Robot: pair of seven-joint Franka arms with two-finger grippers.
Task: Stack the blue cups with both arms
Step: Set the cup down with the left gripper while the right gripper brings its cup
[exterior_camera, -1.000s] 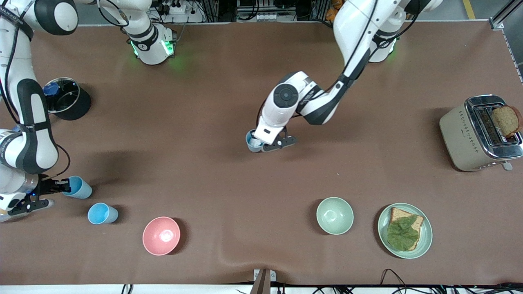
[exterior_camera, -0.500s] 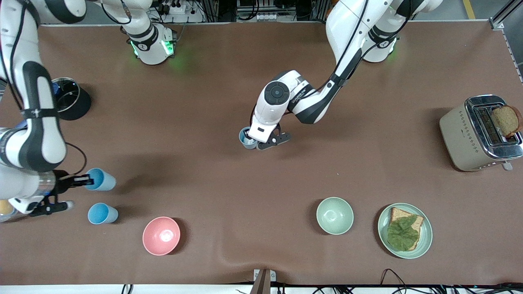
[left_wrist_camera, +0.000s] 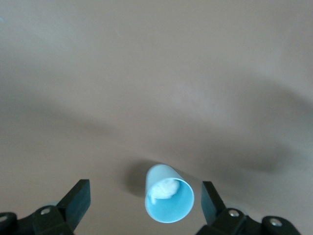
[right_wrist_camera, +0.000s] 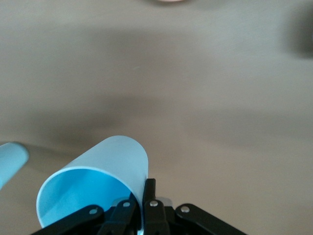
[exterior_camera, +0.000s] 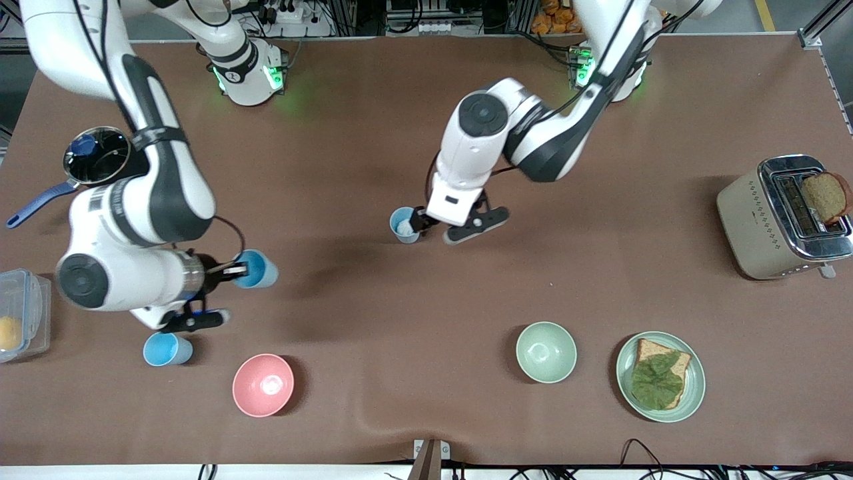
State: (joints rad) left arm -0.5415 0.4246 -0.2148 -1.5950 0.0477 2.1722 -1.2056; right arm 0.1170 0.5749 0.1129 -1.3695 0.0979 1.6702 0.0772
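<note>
Writing that can be read appears nowhere in these views; the marks on the arms are too small to make out. Toward the right arm's end of the surface, the right gripper is clamped on the rim of a tilted blue cup, held in the air over bare brown surface, one finger inside the rim and one outside. The right wrist view shows that pinch on the cup wall close up, and the edge of a second blue cup on the surface; the front view places this one upright, nearer the front camera than the held cup and beside the pink bowl. Near the middle, the left gripper hangs spread wide, gripping nothing, just beside a third blue cup that stands upright on the surface. The left wrist view shows this cup between the parted fingers without contact, and a white lump inside it. Open brown surface lies between the held cup and the standing one. A pale green bowl and a plate with bread and lettuce sit nearer the front camera; a toaster stands by the left arm's end, a pot and a clear box by the right arm's end.
</note>
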